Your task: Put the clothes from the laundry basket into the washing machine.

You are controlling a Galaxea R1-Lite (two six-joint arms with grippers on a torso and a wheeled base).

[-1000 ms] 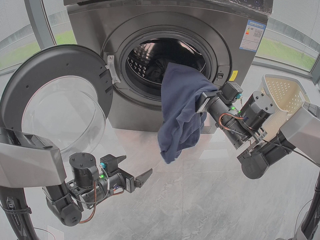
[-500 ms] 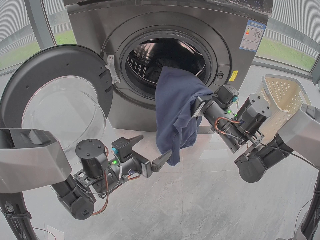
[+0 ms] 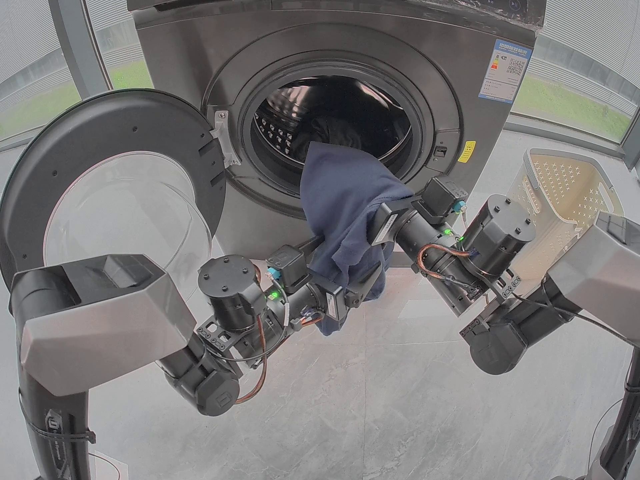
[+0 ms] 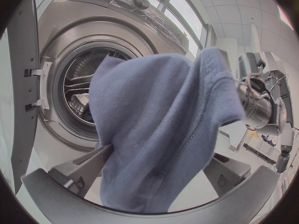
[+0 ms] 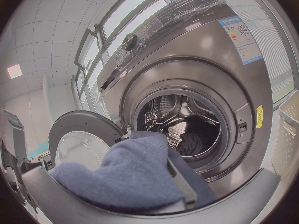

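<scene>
A navy garment [image 3: 340, 195] hangs in front of the washing machine's open drum [image 3: 280, 128], its top edge above the lower rim. My right gripper [image 3: 381, 221] is shut on the garment's upper right part, and the cloth drapes over its fingers [image 5: 182, 184]. My left gripper [image 3: 343, 271] stands open at the garment's lower half, with cloth [image 4: 155, 115] hanging between its spread fingers [image 4: 90, 162]. A dark piece of clothing [image 5: 193, 142] lies inside the drum. The cream laundry basket [image 3: 567, 195] stands to the right of the machine.
The round machine door [image 3: 113, 188] is swung fully open to the left, close to my left arm. Grey marble floor [image 3: 400, 395] stretches in front of the machine. Windows surround the corner behind it.
My left arm rose and swung right until its open fingers straddle the garment's lower part. My right gripper shifted left and down a little with the garment.
</scene>
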